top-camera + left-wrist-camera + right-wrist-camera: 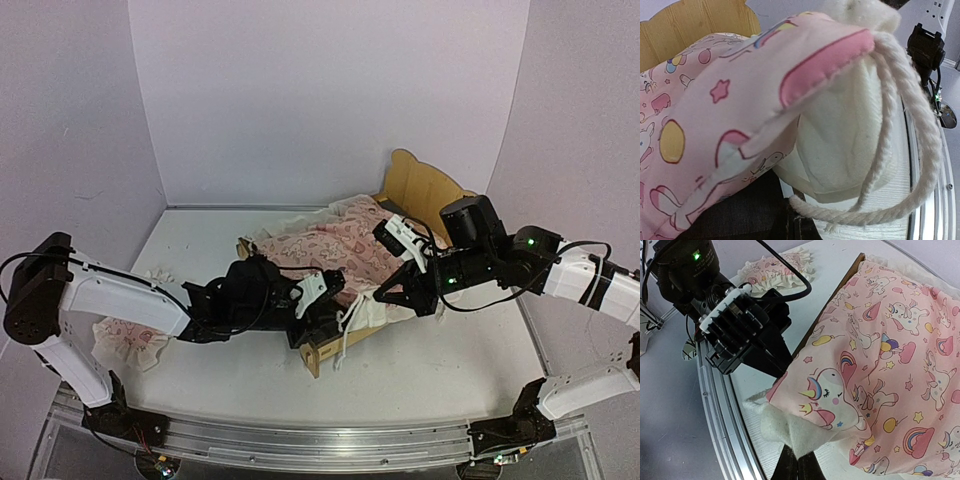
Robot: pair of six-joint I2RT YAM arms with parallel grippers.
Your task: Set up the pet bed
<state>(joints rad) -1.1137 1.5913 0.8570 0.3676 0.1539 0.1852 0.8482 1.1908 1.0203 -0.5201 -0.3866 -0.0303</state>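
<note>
Light plywood pet bed [318, 354] is lying diagonally beneath both grippers, wavy headboard [425, 185] pointing far-right. Arms are stretching inward low; left gripper [330, 295] is clamping a white rope and right gripper [797, 462] is clamping the pink patterned ruffled blanket [320, 245].

Plywood pet bed [425, 190] lies diagonally (wavy headboard far-right), its mattress apparently hidden.

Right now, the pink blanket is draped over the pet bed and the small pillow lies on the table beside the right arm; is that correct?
Not quite: the pillow lies beside the left arm, not the right, as the top external view shows. The pink blanket is indeed draped over the pet bed.
</note>
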